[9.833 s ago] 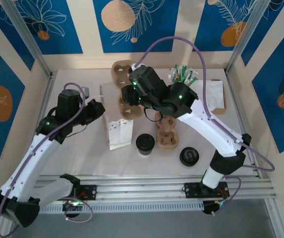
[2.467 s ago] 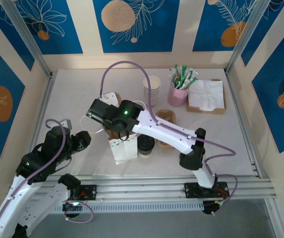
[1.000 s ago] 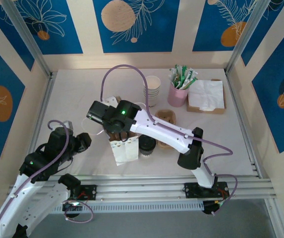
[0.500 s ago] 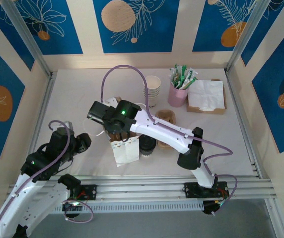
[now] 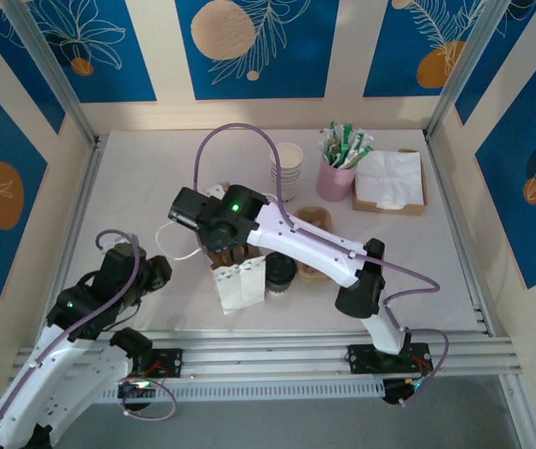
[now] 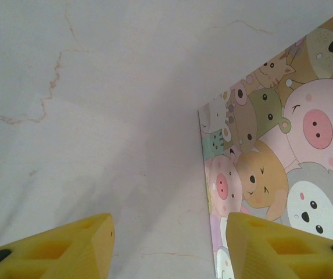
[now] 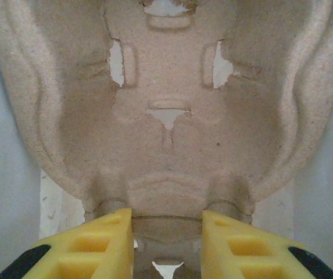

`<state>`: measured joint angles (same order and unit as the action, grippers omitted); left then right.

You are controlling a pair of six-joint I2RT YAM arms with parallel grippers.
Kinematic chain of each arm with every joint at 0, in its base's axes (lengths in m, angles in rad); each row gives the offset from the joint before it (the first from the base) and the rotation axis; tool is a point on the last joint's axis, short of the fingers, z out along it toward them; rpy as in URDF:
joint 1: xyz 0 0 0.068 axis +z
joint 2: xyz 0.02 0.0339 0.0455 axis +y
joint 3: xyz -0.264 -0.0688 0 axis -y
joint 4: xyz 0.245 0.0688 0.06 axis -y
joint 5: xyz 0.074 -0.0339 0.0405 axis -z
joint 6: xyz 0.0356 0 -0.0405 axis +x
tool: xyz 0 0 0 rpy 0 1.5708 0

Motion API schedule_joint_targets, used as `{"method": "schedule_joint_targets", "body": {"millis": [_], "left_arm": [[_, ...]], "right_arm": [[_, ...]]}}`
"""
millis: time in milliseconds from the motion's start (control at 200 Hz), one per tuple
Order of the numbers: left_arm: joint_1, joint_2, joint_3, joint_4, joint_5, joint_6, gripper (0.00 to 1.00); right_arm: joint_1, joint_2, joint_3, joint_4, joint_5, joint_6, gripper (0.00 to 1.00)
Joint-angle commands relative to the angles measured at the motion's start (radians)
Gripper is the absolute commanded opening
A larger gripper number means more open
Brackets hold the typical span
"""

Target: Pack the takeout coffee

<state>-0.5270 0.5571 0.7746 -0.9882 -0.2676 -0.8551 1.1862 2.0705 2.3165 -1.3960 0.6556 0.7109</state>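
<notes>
White tabletop (image 5: 137,187) lies between blue-and-cream patterned walls. At the centre of the overhead frame the takeout coffee (image 5: 280,270), a pale paper cup under a round black lid, stands upright just right of a white paper bag (image 5: 239,288). The right gripper (image 7: 167,232) has its 2 yellow fingers clamped on the narrow middle of a brown moulded-pulp carrier (image 7: 166,116) at the bag's upper end. At lower left, the left gripper (image 6: 167,232) hovers with jaws apart, holding nothing, beside the bag's cartoon-animal side (image 6: 282,151).
</notes>
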Motion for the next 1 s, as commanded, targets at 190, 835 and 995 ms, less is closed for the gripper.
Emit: {"method": "schedule_joint_targets", "body": {"millis": [190, 835, 995], "left_arm": [[-0.007, -0.002, 0.004, -0.014, -0.028, 0.003, 0.53], [0.041, 0.209, 0.31, 0.054, -0.172, 0.243, 0.66], [0.043, 0.16, 0.31, 0.01, -0.214, 0.258, 0.66]], "right_arm": [[-0.002, 0.01, 0.001, -0.084, -0.023, 0.008, 0.31], [-0.007, -0.011, -0.011, -0.048, -0.024, -0.014, 0.31], [-0.006, -0.013, 0.0, -0.029, -0.03, -0.022, 0.31]]}}
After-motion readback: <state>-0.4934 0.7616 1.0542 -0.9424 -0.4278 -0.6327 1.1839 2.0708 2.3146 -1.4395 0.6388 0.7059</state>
